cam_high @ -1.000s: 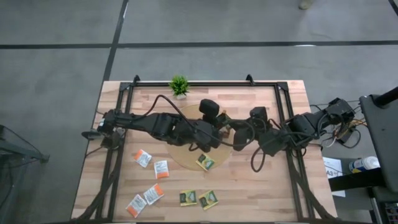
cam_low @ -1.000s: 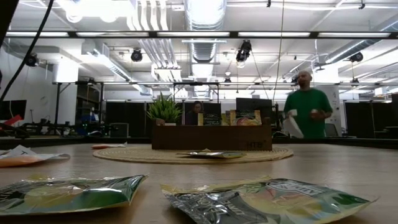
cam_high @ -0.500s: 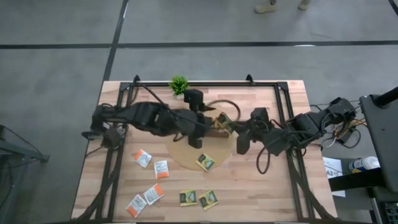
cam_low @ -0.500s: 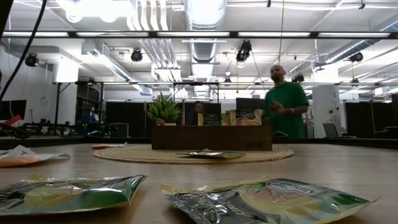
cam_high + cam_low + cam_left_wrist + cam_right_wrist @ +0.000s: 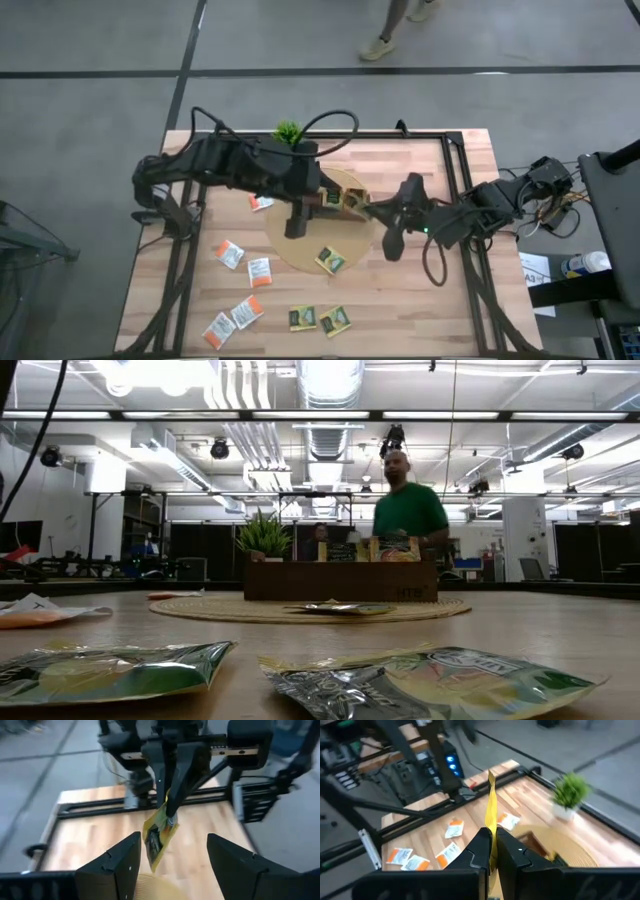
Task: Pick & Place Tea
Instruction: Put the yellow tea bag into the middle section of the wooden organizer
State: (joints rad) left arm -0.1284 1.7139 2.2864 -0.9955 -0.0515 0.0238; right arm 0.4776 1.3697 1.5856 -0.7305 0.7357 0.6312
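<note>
My right gripper (image 5: 493,851) is shut on a green-and-yellow tea sachet (image 5: 159,837) above the brown tray (image 5: 338,198) on the round mat (image 5: 300,250). The right wrist view shows the sachet edge-on (image 5: 491,805). My left gripper (image 5: 172,865) stands open just left of the sachet, pointing at it, with nothing between its fingers. Another green-and-yellow sachet (image 5: 331,260) lies flat on the mat. Several white-and-orange sachets (image 5: 228,254) and two green-and-yellow ones (image 5: 320,320) lie flat on the table nearer the front edge. My right gripper pinches the sachet's upper edge (image 5: 169,820) between its two fingers. The fingers (image 5: 481,847) come slanting down from the table's right side. The sachet hangs below them, tilted, clear of the tray and mat.
A small potted plant (image 5: 288,134) stands at the far edge behind the tray. A black frame (image 5: 330,133) runs round the table's sides. One white-and-orange sachet (image 5: 260,203) lies left of the mat. A person in green (image 5: 408,510) walks beyond the far edge.
My left gripper has opened and let go of the green-and-yellow sachet, then drawn back up and toward the table's left edge while rolling its wrist. My right gripper has stayed in place, rolling with the sachet in its hold.
</note>
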